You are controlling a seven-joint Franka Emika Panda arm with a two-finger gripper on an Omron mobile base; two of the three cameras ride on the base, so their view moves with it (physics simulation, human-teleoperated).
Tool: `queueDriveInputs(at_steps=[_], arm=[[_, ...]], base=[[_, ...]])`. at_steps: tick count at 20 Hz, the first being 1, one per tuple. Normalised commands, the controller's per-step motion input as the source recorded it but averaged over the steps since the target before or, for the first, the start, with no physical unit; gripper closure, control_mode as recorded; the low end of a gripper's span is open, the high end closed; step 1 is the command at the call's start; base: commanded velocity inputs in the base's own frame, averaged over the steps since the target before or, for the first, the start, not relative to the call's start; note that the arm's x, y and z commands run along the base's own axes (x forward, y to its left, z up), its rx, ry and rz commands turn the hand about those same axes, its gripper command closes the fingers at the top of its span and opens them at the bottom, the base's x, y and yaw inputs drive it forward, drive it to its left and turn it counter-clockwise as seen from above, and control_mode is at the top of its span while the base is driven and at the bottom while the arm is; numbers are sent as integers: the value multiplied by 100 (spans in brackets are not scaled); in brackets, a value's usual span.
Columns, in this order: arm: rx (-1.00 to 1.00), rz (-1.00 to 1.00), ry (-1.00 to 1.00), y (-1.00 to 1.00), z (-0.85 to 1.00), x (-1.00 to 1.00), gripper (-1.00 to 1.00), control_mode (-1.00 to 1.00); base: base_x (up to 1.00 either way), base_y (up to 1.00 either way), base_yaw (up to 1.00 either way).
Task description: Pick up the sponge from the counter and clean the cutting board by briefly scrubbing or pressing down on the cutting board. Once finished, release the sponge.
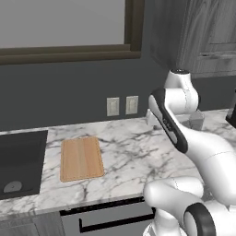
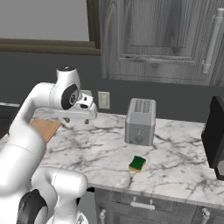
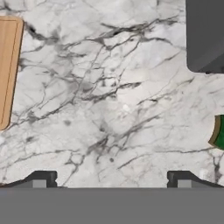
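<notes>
In the hand view the sponge (image 3: 219, 132) was cut by the right edge, just a green sliver showing below the toaster (image 3: 205, 35), itself cropped. The cutting board (image 3: 8, 70) ran off the left edge. The arm hid part of the board in the right base view.

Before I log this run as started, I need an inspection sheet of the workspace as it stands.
Surface: counter, white marble, grey veining.
Job's things: sponge lies near the counter's front edge, in front of the toaster, untouched; cutting board lies flat beside the sink, nothing on it.
Clutter: toaster; dark appliance at the far right.
End effector: hovers above bare marble between board and sponge, fingers apart, holding nothing.
Cables: nothing seen.
Surroundings: sink, wall outlets, grey cabinets, window frame.
</notes>
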Motion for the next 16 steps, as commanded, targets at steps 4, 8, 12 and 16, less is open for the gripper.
queueDriveInputs(at_steps=[4, 8, 12, 16], arm=[[1, -2, 23, -74, -88, -31, -100, -100], [8, 0, 22, -96, -62, 0, -100, -100], [14, 0, 9, -100, -53, 0, -100, -100], [7, 2, 0, -100, -45, 0, -100, -100]], base=[[0, 0, 0], [0, 0, 0], [0, 0, 0], [0, 0, 0]])
